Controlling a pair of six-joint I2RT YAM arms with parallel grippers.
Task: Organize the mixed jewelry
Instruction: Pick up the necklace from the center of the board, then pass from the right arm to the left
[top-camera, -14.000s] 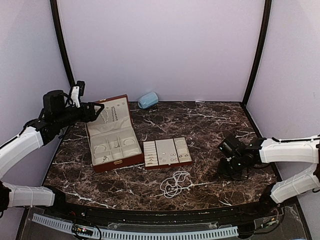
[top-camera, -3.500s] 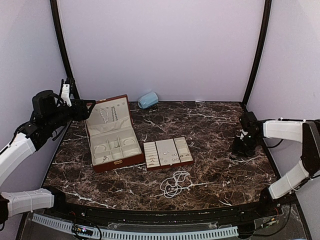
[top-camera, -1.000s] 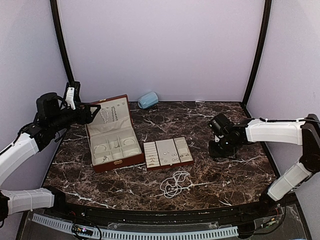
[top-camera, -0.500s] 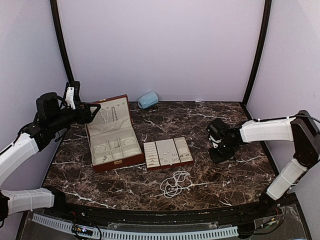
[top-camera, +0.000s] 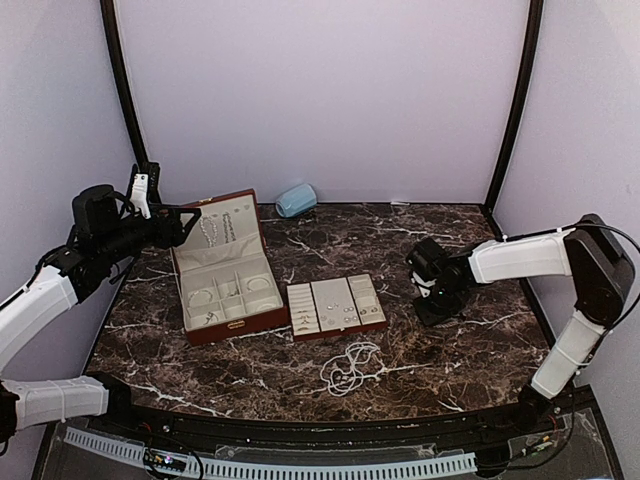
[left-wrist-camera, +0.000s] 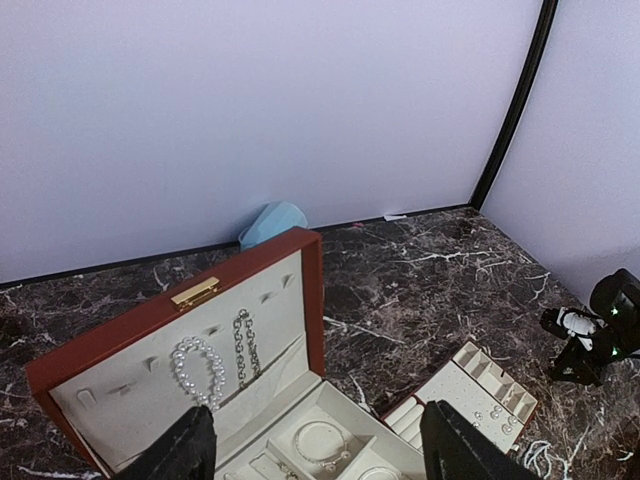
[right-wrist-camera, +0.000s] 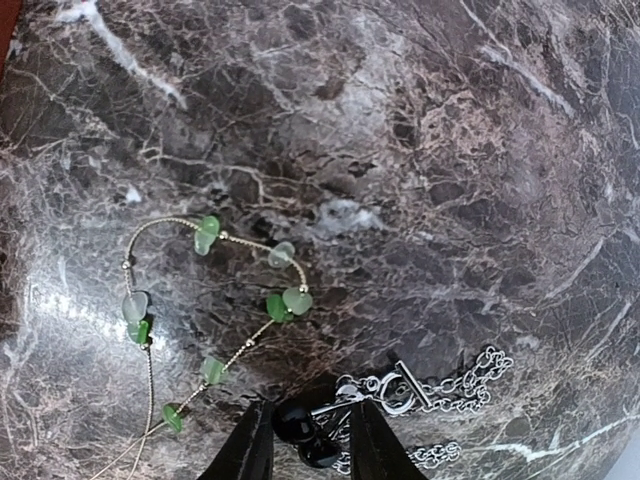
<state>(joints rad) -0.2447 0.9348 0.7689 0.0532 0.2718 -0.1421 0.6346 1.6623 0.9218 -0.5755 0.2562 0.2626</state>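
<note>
My right gripper (right-wrist-camera: 310, 415) is low over the marble and part open at a silver toggle chain with black beads (right-wrist-camera: 300, 422). The chain's loose links (right-wrist-camera: 455, 378) trail to the right. A thin chain with green beads (right-wrist-camera: 205, 300) lies just ahead of it. In the top view this gripper (top-camera: 432, 300) is right of the cream insert tray (top-camera: 335, 318). A pile of pearl strands (top-camera: 348, 366) lies in front of the tray. My left gripper (left-wrist-camera: 315, 440) is open and empty above the open reddish-brown case (left-wrist-camera: 312, 290). A pearl bracelet (left-wrist-camera: 195, 370) and a chain (left-wrist-camera: 245, 345) hang in the case's lid.
The case (top-camera: 228, 330) stands open at the left with bangles in its compartments. The insert tray holds small rings and earrings (left-wrist-camera: 495, 412). A pale blue rounded object (top-camera: 296, 200) lies by the back wall. Black frame posts stand at the back corners.
My right gripper has slid left across the marble toward the insert tray, staying low. My left arm has held still over the case for the last second.
</note>
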